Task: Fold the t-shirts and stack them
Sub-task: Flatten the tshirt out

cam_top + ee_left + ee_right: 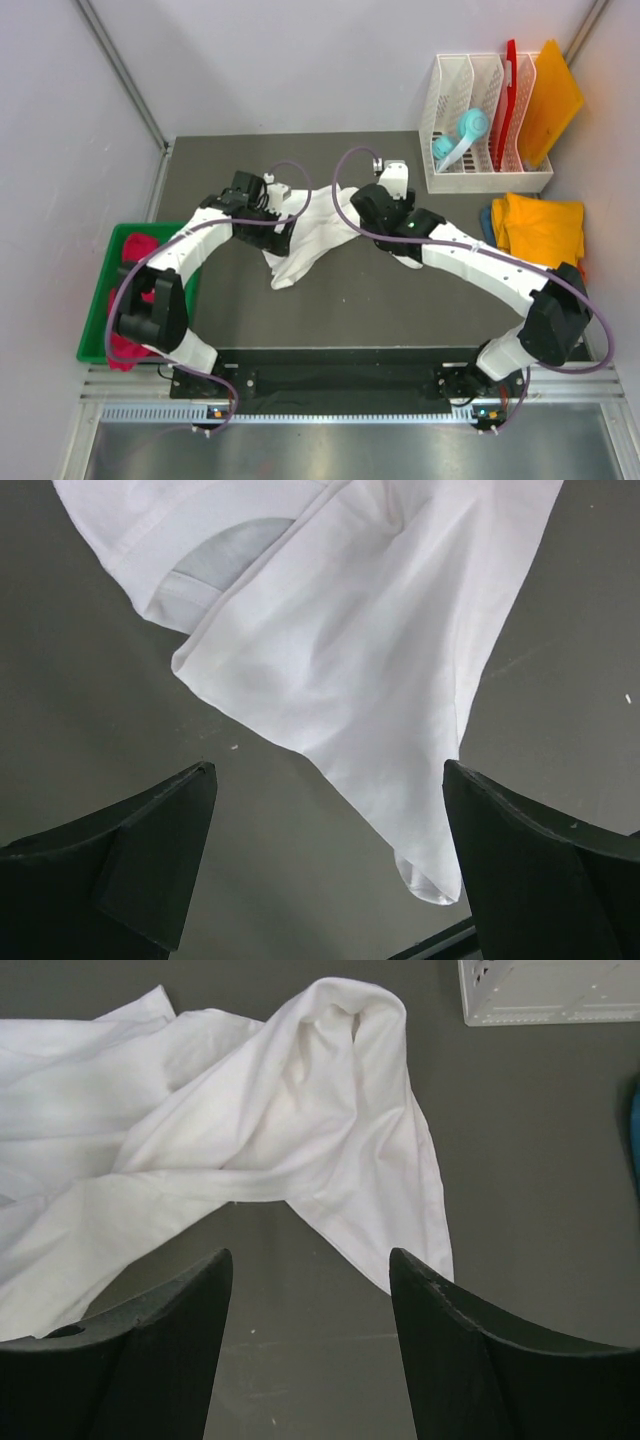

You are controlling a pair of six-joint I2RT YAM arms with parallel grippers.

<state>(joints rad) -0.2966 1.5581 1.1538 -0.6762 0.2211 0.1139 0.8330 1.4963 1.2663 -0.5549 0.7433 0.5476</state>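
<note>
At the far left a green bin (pixel 98 300) sits against the edge of the surface (pixel 400 310) and holds a crimson-pink t-shirt (pixel 135 247) in a heap. It likely serves as the supply of shirts not yet folded.

The left claw (pixel 328 768) is released, its fingers spread wide with nothing between them. It hangs low over the left end of the white t-shirt (pixel 310 235). In the left wrist view a tapering corner of the cloth runs down toward the gap between the fingers, so this looks like a lining-up for a pinch on that corner.

The white t-shirt lies crumpled in the middle of the surface, between the two claws, with the collar opening showing near the left one. It is bunched and not spread flat, so folding cannot start yet.

The right claw (pixel 308 1255) is also released and grasps nothing, facing a raised fold and a loose edge at the shirt's right end. With one claw at each end, the likely aim is to pull the cloth out flat.

Further right, a white rack (pixel 480 180) stands at the back. Near the right edge, yellow-orange t-shirts (pixel 545 225) lie folded in a pile, a blue one (pixel 486 222) peeking out beside them. That is presumably where finished shirts go.
</note>
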